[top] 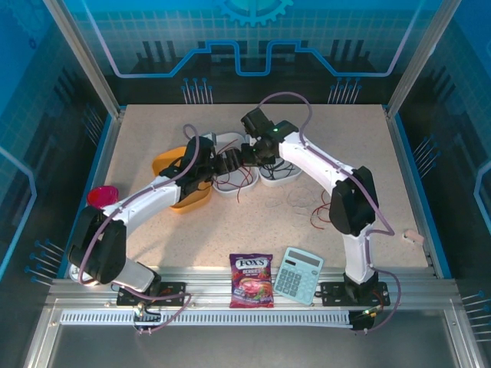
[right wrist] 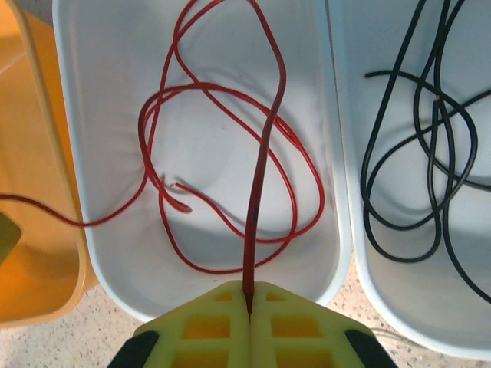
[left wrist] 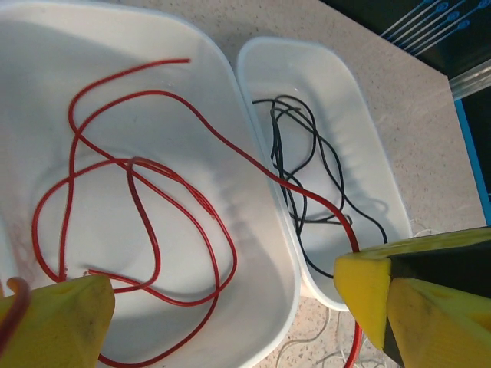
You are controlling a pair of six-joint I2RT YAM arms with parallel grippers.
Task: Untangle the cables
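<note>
Two white trays sit side by side. In the right wrist view the left tray (right wrist: 115, 92) holds loops of red cable (right wrist: 265, 138), and my right gripper (right wrist: 249, 295) is shut on one red strand that rises in a slack curve from the tray. The neighbouring tray (right wrist: 360, 253) holds a coil of black cable (right wrist: 399, 75). My left gripper (left wrist: 230, 322) hangs open over the trays, its yellow fingers (left wrist: 61, 322) wide apart. A red cable (left wrist: 146, 222) crosses the rim between the trays and runs past the right finger. Pale cables (top: 299, 201) lie loose on the table.
An orange bowl (top: 180, 180) stands left of the trays, touching them. A small red bowl (top: 102, 195) is at the table's left edge. A candy bag (top: 252, 280) and a calculator (top: 298, 274) lie at the front edge. More red cable (top: 322, 218) lies by the right arm.
</note>
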